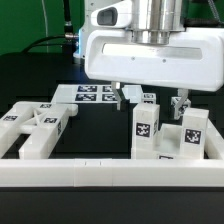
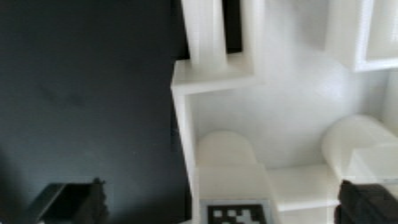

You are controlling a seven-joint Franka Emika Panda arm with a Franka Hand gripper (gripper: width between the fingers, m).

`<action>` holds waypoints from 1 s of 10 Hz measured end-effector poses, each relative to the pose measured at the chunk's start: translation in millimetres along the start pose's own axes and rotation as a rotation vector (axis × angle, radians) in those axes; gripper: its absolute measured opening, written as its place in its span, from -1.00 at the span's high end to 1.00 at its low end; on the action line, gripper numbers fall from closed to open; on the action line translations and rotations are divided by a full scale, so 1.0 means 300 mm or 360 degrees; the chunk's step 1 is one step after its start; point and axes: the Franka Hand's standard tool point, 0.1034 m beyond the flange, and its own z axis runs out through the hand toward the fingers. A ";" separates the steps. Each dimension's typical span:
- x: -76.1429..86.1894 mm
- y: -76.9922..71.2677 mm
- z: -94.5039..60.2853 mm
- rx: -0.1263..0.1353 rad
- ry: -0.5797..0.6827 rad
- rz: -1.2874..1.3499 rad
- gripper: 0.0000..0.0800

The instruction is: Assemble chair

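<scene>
The arm above the hand (image 1: 150, 100) is cut off by the upper edge of the exterior view, so little of it can be seen. Part of the marker board (image 1: 92, 93) behind the hand is hidden by it. The tags (image 1: 146, 129) on the chair pieces (image 1: 190, 145) beneath the hand are too small to read. In the wrist view both fingers (image 2: 71, 200) are dark, blurred and clipped by the edge. A tag (image 2: 231, 213) between them is cut through, and the white pieces run out of frame.

Black matte counter (image 1: 40, 95); green backdrop (image 1: 20, 25) behind, seen at both edges of ext. view. Low white border rail (image 1: 110, 178) runs along front.
</scene>
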 end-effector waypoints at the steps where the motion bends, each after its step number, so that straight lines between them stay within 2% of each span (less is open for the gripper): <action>1: 0.003 0.003 0.002 0.0004 0.0019 -0.0027 -0.62; 2: -0.004 0.020 0.016 0.0018 0.0089 -0.0101 -0.62; 3: -0.050 0.015 0.040 0.0003 0.0061 -0.0098 -0.62; 4: -0.071 0.004 0.058 -0.0004 0.0056 -0.0120 -0.62; 10: -0.102 0.032 0.125 -0.0047 0.0026 -0.0132 -0.62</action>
